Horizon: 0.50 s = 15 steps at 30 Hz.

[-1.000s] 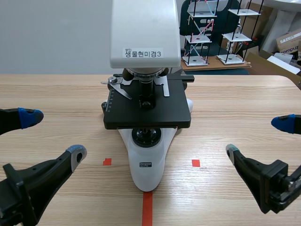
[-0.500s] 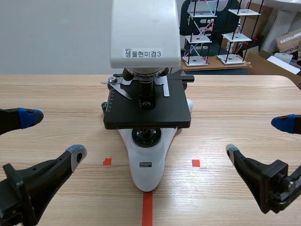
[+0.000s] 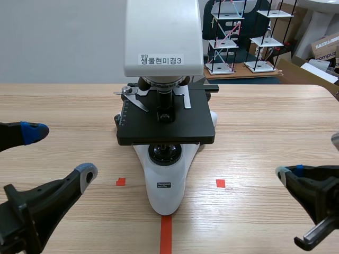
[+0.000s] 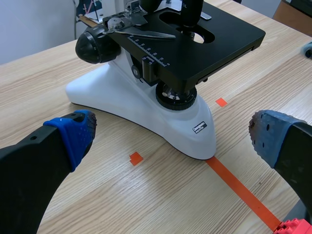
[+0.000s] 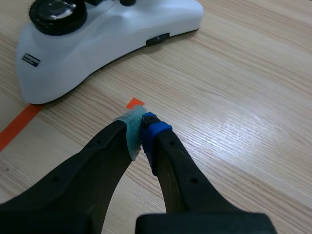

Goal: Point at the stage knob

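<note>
Scene view: the microscope (image 3: 167, 190) stands at the middle of the wooden surface (image 3: 265, 116), w/ free wood on both sides of it up to the far edge; its head is cut off by the picture's top. The L end effector (image 3: 59, 152) is low at the left, fingers spread wide. The R end effector (image 3: 288, 172) is low at the right, pads pressed together on nothing, and part of it is cut off at the picture's border. Both are well apart from the black stage (image 3: 177, 129), so also from the stage knob, which I cannot pick out w/ certainty here. Left wrist view: the stage is ahead of the spread fingers and the white base (image 4: 146, 112) lies ahead of them, not touching. A big black knob (image 4: 95, 46) sits on the microscope's side. A small dark knob (image 4: 137, 73) sits just under the stage's edge w/ the scale; whether it is the stage knob I cannot tell. Right wrist view: the closed tips are just beside an orange tape square (image 5: 135, 103). The base is ahead and apart, w/ dark parts over it cut off at the border.
</note>
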Each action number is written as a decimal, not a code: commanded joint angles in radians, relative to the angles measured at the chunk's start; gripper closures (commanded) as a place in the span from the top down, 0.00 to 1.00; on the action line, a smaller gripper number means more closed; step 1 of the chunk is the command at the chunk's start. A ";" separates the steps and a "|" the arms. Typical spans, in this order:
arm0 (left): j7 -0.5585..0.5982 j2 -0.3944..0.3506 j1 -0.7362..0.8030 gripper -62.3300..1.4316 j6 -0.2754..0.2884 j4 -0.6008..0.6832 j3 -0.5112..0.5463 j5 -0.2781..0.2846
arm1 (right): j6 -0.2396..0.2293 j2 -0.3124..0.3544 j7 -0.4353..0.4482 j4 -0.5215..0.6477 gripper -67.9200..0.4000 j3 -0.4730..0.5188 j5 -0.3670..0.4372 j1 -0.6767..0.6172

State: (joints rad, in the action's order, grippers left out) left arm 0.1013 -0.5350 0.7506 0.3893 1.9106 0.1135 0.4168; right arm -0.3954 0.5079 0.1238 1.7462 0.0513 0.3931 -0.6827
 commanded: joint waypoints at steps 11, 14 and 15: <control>0.011 -0.003 0.005 1.00 -0.002 0.014 0.005 0.006 | -0.035 -0.026 0.458 -0.487 0.00 -0.145 -0.177 0.327; 0.010 -0.003 0.005 1.00 -0.002 0.014 0.005 0.006 | -0.035 -0.040 0.502 -0.595 0.00 -0.185 -0.232 0.427; 0.011 -0.003 0.005 1.00 -0.002 0.014 0.005 0.006 | -0.035 -0.047 0.519 -0.626 0.01 -0.198 -0.250 0.459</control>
State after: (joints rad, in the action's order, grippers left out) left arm 0.1009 -0.5350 0.7509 0.3893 1.9106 0.1135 0.4164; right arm -0.4324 0.4618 0.6109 1.0870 -0.1497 0.1368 -0.2466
